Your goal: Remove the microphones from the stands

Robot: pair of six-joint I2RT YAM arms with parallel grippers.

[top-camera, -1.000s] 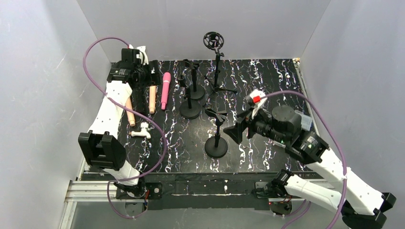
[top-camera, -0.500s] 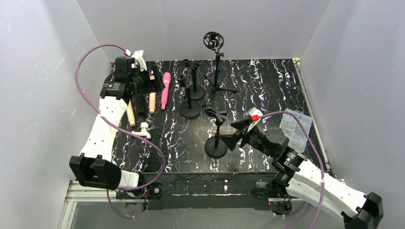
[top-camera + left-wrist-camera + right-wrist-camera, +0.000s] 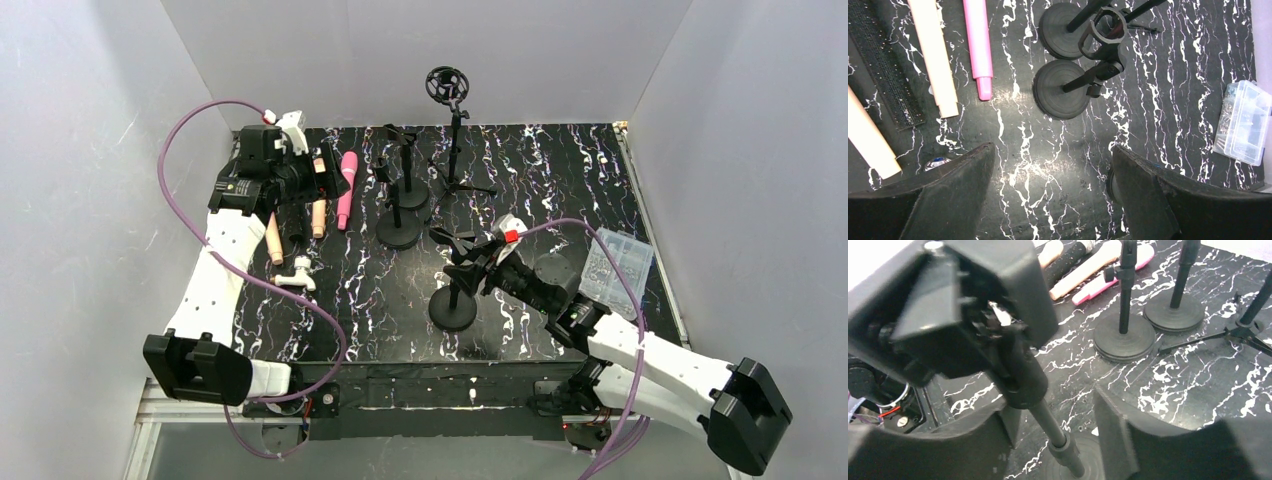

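Straddling the thin pole of the nearest black round-based microphone stand [image 3: 452, 310], the right gripper [image 3: 1050, 407] has its jaws apart, a gap on each side. Two more black disc-based stands [image 3: 400, 232] and a black tripod stand with a ring mount [image 3: 447, 85] crowd just behind. The microphones lie flat at the far left of the marbled black mat [image 3: 560, 170]: a pink plastic microphone [image 3: 346, 188], two beige ones [image 3: 934, 55] and a black mesh one [image 3: 883, 65]. Above them hangs the left gripper [image 3: 1053, 200], spread wide and empty; its arm hides their far ends from overhead. A clear plastic box [image 3: 612, 265] sits right. The near stand's clip [image 3: 948, 305] looms blurred; a small white object [image 3: 297, 272] is indistinct.
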